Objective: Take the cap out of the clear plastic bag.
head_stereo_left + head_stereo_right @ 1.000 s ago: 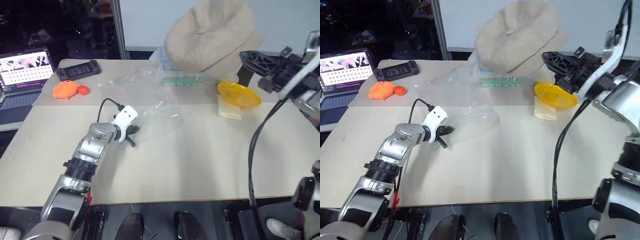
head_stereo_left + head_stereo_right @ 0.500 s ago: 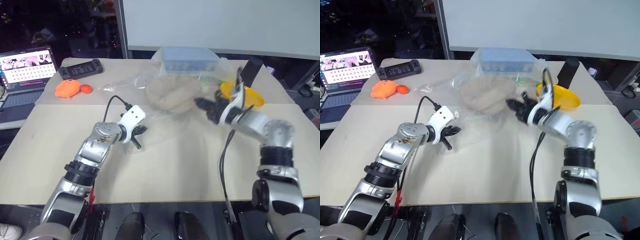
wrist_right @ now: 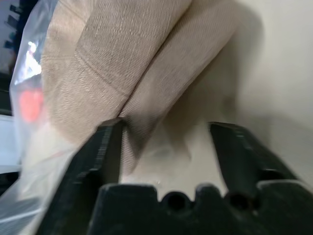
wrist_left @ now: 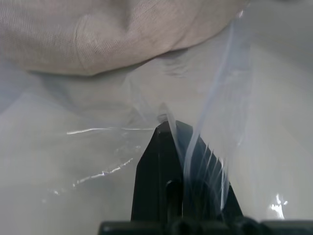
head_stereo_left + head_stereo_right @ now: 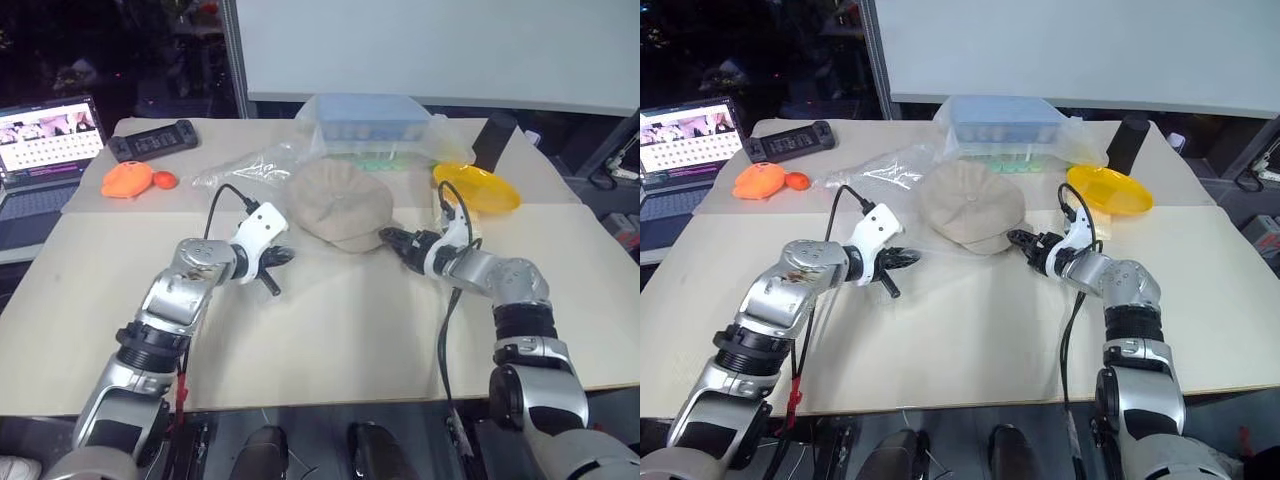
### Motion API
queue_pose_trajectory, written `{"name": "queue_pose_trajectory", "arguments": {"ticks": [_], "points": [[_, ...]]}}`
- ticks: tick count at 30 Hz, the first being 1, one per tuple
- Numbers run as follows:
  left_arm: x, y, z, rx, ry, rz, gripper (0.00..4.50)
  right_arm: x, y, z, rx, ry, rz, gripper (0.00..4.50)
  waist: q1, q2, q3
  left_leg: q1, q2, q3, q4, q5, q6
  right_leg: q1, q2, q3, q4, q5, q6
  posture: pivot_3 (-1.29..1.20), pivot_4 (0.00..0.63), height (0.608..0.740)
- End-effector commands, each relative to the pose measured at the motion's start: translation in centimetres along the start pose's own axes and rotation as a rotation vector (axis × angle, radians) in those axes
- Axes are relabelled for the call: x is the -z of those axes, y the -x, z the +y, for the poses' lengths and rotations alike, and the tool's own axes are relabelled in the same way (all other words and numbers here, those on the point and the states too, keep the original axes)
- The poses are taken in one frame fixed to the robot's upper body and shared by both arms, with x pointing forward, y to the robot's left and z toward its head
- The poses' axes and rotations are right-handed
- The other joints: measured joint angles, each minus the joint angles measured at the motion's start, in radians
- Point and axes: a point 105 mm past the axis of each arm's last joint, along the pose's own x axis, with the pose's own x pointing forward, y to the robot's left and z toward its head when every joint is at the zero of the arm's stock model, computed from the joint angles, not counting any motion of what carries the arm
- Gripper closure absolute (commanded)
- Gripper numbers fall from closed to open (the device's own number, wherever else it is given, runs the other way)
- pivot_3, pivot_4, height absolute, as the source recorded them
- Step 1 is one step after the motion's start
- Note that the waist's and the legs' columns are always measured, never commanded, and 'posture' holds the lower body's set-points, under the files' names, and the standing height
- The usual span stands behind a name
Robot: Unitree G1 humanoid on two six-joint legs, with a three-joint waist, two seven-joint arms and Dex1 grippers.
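sitting at the far left edge, a laptop (image 5: 45, 140) showed a lit screen, with a black controller (image 5: 153, 140) to the right of it on the table (image 5: 340, 340) and an orange toy (image 5: 128, 180) just in front of that. rightward, the left gripper (image 5: 277, 262) reached in over the tabletop, its two black fingers (image 4: 166, 161) pressed together and pinching a fold of the clear plastic bag (image 5: 250, 165). the wrist view showed the thin film drawn up between the tips and stretched taut toward the cap. the bag itself lay crinkled and mostly flat on the table, trailing from the pinch back toward the far left of the cap, with a part of it lying under the cap's near edge.

the cap (image 5: 340, 205) rested crown up at the middle of the table, out of the bag, its short brim pointing toward the robot's right. behind it stood a blue-lidded box (image 5: 372, 122) wrapped in its own clear bag.

just right of the brim, the right gripper (image 5: 393, 243) lay low over the table, its fingers (image 3: 105, 147) spread wide apart. in its wrist view one finger sat against the cap's fabric while the other stood clear of it, so nothing was clamped. beyond that arm, a yellow disc (image 5: 478, 187) sat near the far right side, beside a dark cylinder (image 5: 492, 140).
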Motion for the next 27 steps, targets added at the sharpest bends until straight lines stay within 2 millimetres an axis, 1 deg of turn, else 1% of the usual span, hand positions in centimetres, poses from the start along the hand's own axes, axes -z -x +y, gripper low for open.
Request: {"name": "queue_pose_trajectory", "arguments": {"ticks": [1, 3, 4, 6, 7, 9, 12, 14, 15, 19, 20, 21, 22, 23, 24, 26, 27], "points": [[-1.0, 2.6, -1.2, 0.102, 0.022, -0.064, 3.7, -1.6, 0.0, 1.0, -0.015, 0.094, -0.042, 0.0, -0.009, 0.0, 0.0, 0.0, 0.0, 0.0, 0.0, 0.0, 0.0, 0.0, 0.0, 0.0, 0.0, 0.0, 0.0, 0.0, 0.15, 0.74], [-0.9, 3.9, -1.8, 0.144, 0.036, -0.07, 2.98, -1.9, 0.1, 1.1, -0.009, 0.123, -0.04, 0.0, -0.014, 0.0, 0.0, 0.0, 0.0, 0.0, 0.0, 0.0, 0.0, 0.0, 0.0, 0.0, 0.0, 0.0, 0.0, 0.0, 0.15, 0.74], [-0.9, 4.4, -2.0, 0.155, 0.04, -0.08, 2.71, -2.1, 0.1, 1.0, -0.003, 0.142, -0.037, 0.0, -0.014, 0.0, 0.0, 0.0, 0.0, 0.0, -0.001, 0.0, 0.0, 0.0, 0.0, 0.0, 0.0, 0.0, 0.0, 0.0, 0.15, 0.74], [-0.8, 5.3, -2.2, 0.158, 0.052, -0.089, 1.94, -2.2, 0.1, 1.0, 0.003, 0.172, -0.03, 0.0, -0.013, 0.0, 0.0, 0.0, 0.0, 0.0, -0.001, 0.0, 0.0, 0.0, 0.0, 0.0, 0.0, 0.0, 0.0, 0.0, 0.15, 0.74], [-0.8, 5.6, -2.3, 0.158, 0.06, -0.093, 1.69, -2.2, 0.1, 1.0, 0.007, 0.185, -0.026, 0.0, -0.012, 0.0, 0.0, 0.001, 0.0, 0.0, -0.001, 0.0, 0.0, 0.0, 0.0, 0.0, 0.0, 0.0, 0.0, 0.0, 0.15, 0.74], [-1.3, 6.3, -2.7, 0.165, 0.105, -0.149, 0.98, -2.2, 0.3, 0.8, 0.021, 0.216, -0.012, 0.0, -0.01, 0.0, 0.0, 0.001, 0.0, 0.0, 0.0, 0.0, 0.0, 0.0, 0.0, 0.0, 0.0, 0.0, 0.0, 0.0, 0.15, 0.74], [-2.8, 7.7, -2.5, 0.131, 0.24, -0.304, 0.07, -2.9, 1.6, 0.6, 0.057, 0.293, -0.005, 0.0, -0.004, 0.0, 0.0, 0.001, 0.0, 0.0, 0.0, 0.0, 0.0, 0.0, -0.001, 0.0, 0.0, 0.0, 0.0, 0.0, 0.15, 0.74], [-3.1, 9.0, -1.3, 0.043, 0.342, -0.406, 0.07, -3.7, 3.4, 0.4, 0.1, 0.37, 0.006, 0.0, -0.002, 0.0, 0.0, 0.0, 0.0, -0.001, 0.0, 0.0, 0.0, 0.0, -0.001, -0.001, -0.001, 0.0, 0.0, 0.0, 0.15, 0.74], [-2.8, 9.6, -0.6, -0.016, 0.399, -0.443, 0.07, -4.2, 4.4, 0.4, 0.108, 0.404, 0.005, 0.0, -0.001, 0.0, 0.0, 0.0, 0.001, -0.001, 0.0, 0.0, 0.0, 0.0, -0.001, -0.001, -0.001, 0.0, 0.0, 0.0, 0.15, 0.74], [-0.3, 10.9, 2.7, -0.305, 0.539, -0.493, 0.07, -4.7, 7.9, 0.4, 0.11, 0.483, 0.034, 0.0, 0.007, 0.0, 0.0, 0.0, 0.0, -0.002, 0.0, 0.0, 0.0, 0.001, -0.001, -0.001, -0.001, 0.0, 0.0, 0.0, 0.15, 0.74], [0.2, 11.1, 3.0, -0.347, 0.567, -0.508, 0.07, -4.8, 8.7, 0.4, 0.106, 0.505, 0.036, 0.0, 0.009, 0.0, 0.0, 0.001, 0.0, -0.001, 0.0, 0.0, 0.0, 0.001, -0.001, 0.0, -0.001, 0.0, 0.0, 0.0, 0.15, 0.74], [0.8, 11.2, 3.3, -0.407, 0.569, -0.511, 0.07, -5.1, 9.4, 0.4, 0.101, 0.563, 0.003, 0.0, 0.009, 0.0, 0.0, 0.002, 0.0, -0.001, 0.0, 0.0, 0.0, 0.002, 0.0, 0.0, -0.001, 0.0, 0.0, 0.0, 0.15, 0.74], [1.2, 11.2, 3.6, -0.471, 0.552, -0.497, 0.07, -5.4, 9.9, 0.5, 0.089, 0.622, -0.044, 0.0, 0.01, 0.0, 0.0, 0.004, 0.0, 0.0, 0.0, 0.0, 0.0, 0.004, 0.0, 0.0, -0.001, 0.0, 0.0, 0.0, 0.15, 0.74], [1.9, 11.2, 4.1, -0.571, 0.518, -0.467, 0.07, -6.0, 10.2, 0.5, 0.092, 0.706, -0.118, 0.0, 0.01, 0.0, 0.0, 0.006, 0.0, 0.0, 0.0, 0.0, 0.0, 0.007, 0.0, 0.0, -0.002, 0.0, 0.0, 0.0, 0.15, 0.74], [2.2, 11.2, 4.4, -0.643, 0.492, -0.445, 0.07, -6.1, 10.3, 0.1, 0.111, 0.773, -0.157, 0.0, 0.01, 0.0, 0.0, 0.01, 0.0, 0.0, -0.001, 0.0, 0.0, 0.01, 0.0, -0.001, -0.003, -0.001, 0.0, 0.0, 0.15, 0.74], [2.6, 11.4, 4.8, -0.749, 0.451, -0.448, 0.07, -5.7, 10.0, -1.4, 0.177, 0.871, -0.171, 0.0, 0.013, 0.0, 0.0, 0.013, -0.001, 0.0, -0.001, -0.001, 0.0, 0.015, 0.0, -0.001, -0.005, -0.001, 0.001, 0.0, 0.15, 0.74], [2.8, 11.5, 5.0, -0.793, 0.448, -0.45, 0.07, -5.4, 9.8, -2.0, 0.193, 0.886, -0.182, 0.0, 0.014, 0.0, 0.0, 0.013, -0.001, 0.001, -0.001, 0.0, 0.0, 0.015, 0.0, 0.0, -0.005, -0.001, 0.001, 0.0, 0.15, 0.74]]}}
